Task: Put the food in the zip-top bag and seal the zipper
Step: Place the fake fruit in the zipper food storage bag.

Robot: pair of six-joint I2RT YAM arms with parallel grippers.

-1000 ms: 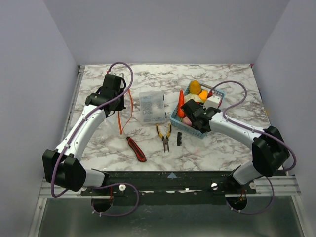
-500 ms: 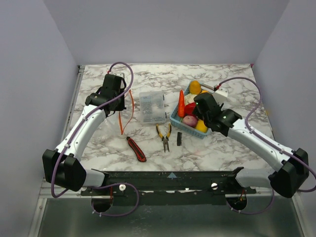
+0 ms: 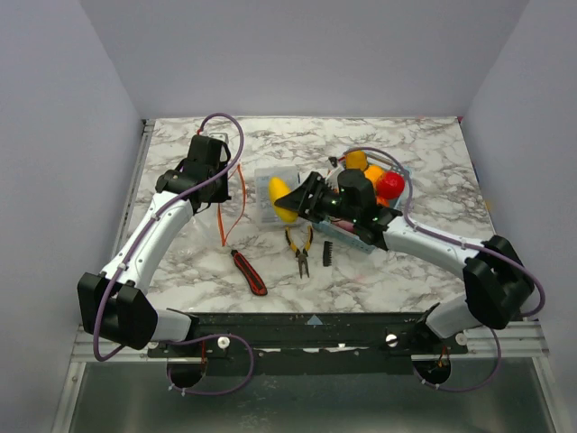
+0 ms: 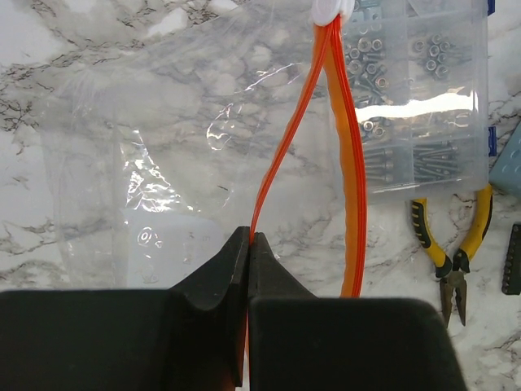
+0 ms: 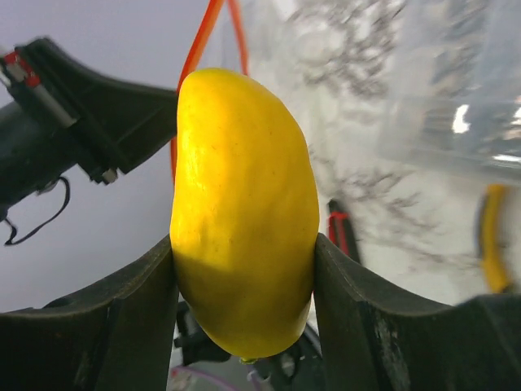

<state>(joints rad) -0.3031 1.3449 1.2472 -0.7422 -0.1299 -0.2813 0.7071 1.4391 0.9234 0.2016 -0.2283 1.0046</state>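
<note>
The left pincer point(image 4: 247, 242) is clamped on one lip of the thin red-orange zipper strip point(image 4: 351, 167). The two lips bow apart below a white end tab. The floppy clear plastic bag point(image 4: 138, 155) spreads over the marble tabletop point(image 4: 65, 41).

The right pincer point(image 5: 244, 273) grips a glossy yellow mango-shaped toy fruit point(image 5: 242, 187), held in the air over the rigid clear compartment box point(image 3: 269, 216) (seen from above). A red toy piece point(image 3: 389, 185) sits behind that arm, and yellow-handled pliers point(image 3: 300, 248) lie near the box.
</note>
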